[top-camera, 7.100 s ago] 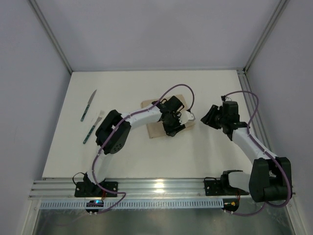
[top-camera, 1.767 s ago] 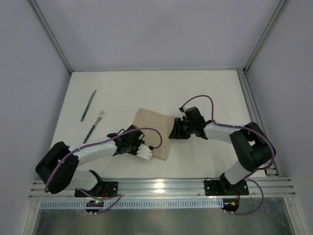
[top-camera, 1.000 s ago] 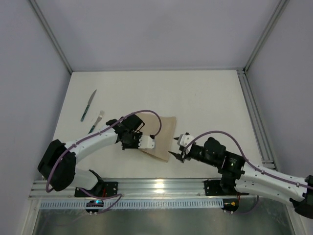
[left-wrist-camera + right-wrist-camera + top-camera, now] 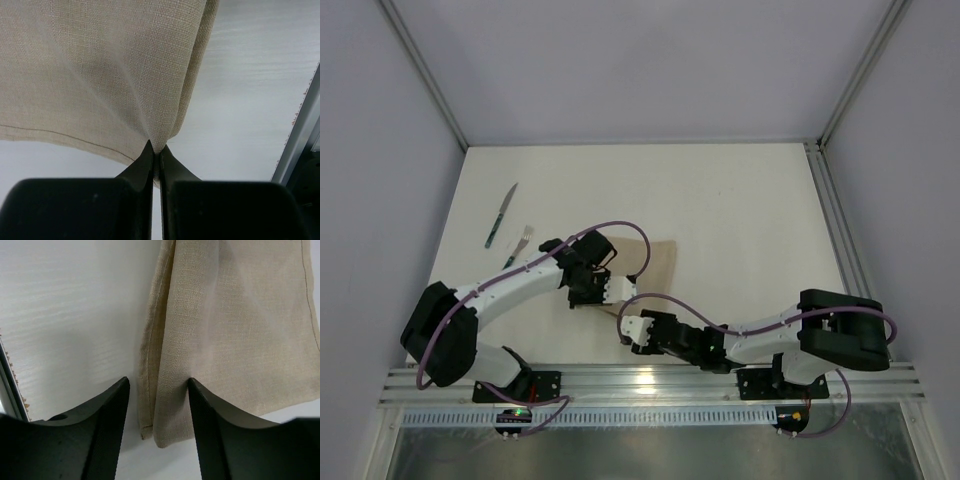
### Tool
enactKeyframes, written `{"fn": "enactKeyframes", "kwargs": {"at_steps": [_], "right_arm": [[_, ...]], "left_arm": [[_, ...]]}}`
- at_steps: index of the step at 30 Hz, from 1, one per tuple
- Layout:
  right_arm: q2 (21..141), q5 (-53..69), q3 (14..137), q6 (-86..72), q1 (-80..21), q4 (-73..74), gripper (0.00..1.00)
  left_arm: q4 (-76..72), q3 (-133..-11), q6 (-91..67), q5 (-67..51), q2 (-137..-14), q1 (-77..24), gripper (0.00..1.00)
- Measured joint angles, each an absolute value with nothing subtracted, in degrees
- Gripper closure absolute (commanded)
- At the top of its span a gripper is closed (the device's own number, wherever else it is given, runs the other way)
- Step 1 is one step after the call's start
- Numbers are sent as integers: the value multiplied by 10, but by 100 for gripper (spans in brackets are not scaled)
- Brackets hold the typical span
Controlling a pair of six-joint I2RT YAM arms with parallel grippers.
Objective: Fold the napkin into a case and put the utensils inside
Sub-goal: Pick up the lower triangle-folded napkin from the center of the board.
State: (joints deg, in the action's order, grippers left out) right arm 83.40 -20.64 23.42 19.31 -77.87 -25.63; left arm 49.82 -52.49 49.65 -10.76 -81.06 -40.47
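On the table [image 4: 750,230] the napkin [image 4: 660,262] lies with the left pincer [image 4: 608,292] over its left side and the right pincer [image 4: 634,333] at its near end. The knife [image 4: 501,215] and fork [image 4: 520,241] lie close together on the left.

No text, label, brand, number or sign can be read in any of the views.
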Motion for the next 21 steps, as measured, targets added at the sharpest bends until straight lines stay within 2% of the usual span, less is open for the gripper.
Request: {"fn": "enactKeyframes", "kwargs": {"at_steps": [2, 3, 7, 10, 12, 13, 14, 21], "right_arm": [[843, -204, 239, 189, -779, -258, 60], [844, -203, 239, 187, -778, -256, 63], [844, -191, 238, 178, -769, -249, 66], [845, -183, 241, 176, -764, -246, 73], [848, -180, 244, 176, -762, -244, 82], [848, -177, 245, 175, -760, -241, 94], [848, -175, 245, 176, -759, -239, 96], [848, -132, 281, 170, -736, -172, 96]], "left_arm": [[501, -525, 496, -108, -811, -404, 100], [503, -525, 496, -108, -811, -404, 100], [507, -525, 496, -112, -810, -401, 100], [509, -525, 496, -115, -810, -398, 100], [512, -525, 496, -117, -810, -397, 100], [514, -525, 496, -119, -809, -396, 100], [515, -525, 496, -121, -809, -395, 100], [529, -525, 498, -131, -808, -392, 100]]}}
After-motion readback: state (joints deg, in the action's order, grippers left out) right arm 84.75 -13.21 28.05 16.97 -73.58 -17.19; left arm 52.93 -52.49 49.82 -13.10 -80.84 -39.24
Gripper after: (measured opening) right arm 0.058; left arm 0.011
